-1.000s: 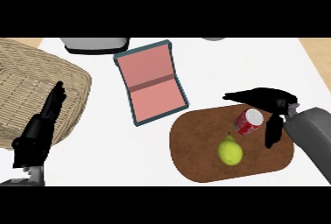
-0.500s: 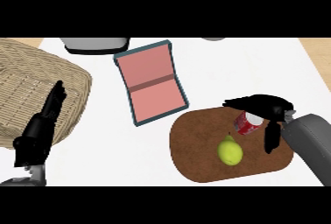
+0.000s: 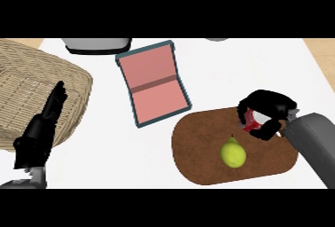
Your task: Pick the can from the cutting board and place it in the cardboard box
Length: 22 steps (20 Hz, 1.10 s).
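Note:
A red can with a white top (image 3: 252, 119) stands on the brown oval cutting board (image 3: 203, 148) at its upper right. My right hand (image 3: 270, 106) covers it from above, fingers and thumb curled round it, hiding most of it. The box (image 3: 154, 86), pink inside with a teal rim, lies open on the counter to the upper left of the board. My left hand (image 3: 43, 126) rests open at the left, fingers straight, over the edge of a wicker basket.
A green pear (image 3: 233, 153) lies on the board just below the can. A large wicker basket (image 3: 26, 84) fills the left side. A grey and black appliance (image 3: 97, 44) stands at the back edge.
My right hand has come down over the can and curled its fingers round it. The left hand has not moved.

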Tool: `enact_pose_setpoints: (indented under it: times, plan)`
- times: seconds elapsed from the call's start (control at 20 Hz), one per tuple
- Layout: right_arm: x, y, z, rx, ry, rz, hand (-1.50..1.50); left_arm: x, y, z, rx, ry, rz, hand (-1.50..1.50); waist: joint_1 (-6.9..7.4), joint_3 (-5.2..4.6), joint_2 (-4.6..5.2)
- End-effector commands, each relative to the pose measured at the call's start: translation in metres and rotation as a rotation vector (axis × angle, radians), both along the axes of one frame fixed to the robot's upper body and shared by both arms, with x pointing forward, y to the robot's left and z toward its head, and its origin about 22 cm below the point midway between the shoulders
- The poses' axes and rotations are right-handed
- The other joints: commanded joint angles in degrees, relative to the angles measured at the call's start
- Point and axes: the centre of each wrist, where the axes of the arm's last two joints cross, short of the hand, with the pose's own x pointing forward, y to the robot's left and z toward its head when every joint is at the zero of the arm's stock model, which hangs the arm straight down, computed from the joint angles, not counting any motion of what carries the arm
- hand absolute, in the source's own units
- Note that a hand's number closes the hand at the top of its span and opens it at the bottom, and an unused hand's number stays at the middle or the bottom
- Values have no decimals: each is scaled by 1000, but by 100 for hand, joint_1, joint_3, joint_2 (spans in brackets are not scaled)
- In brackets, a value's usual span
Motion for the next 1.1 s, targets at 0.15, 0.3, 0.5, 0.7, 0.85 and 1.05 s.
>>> enact_pose_setpoints:
  times: [0.15, 0.3, 0.5, 0.7, 0.85, 1.05]
  plan:
    - [27, 20, 19, 45, -170, 71, 150, -1, -3, -23, -22, 153, 8, 0, 169, -116, 138]
    - [47, 26, 44, 100, -283, 202, 150, 2, -14, -13, -20, 99, -74, 0, 599, -94, 308]
    - [62, 20, 70, 104, -403, 290, 150, 4, -21, -4, -8, 68, -112, 0, 921, -79, 461]
    - [78, 12, 90, 159, -496, 325, 150, 8, -27, -6, -10, 72, -115, 0, 888, -89, 498]
    - [86, 1, 100, 209, -540, 311, 150, 12, -31, 1, -5, 48, -127, 0, 884, -88, 504]
    - [97, 6, 118, 390, -513, 377, 150, 9, -24, -10, -6, 71, -117, 0, 885, -104, 486]
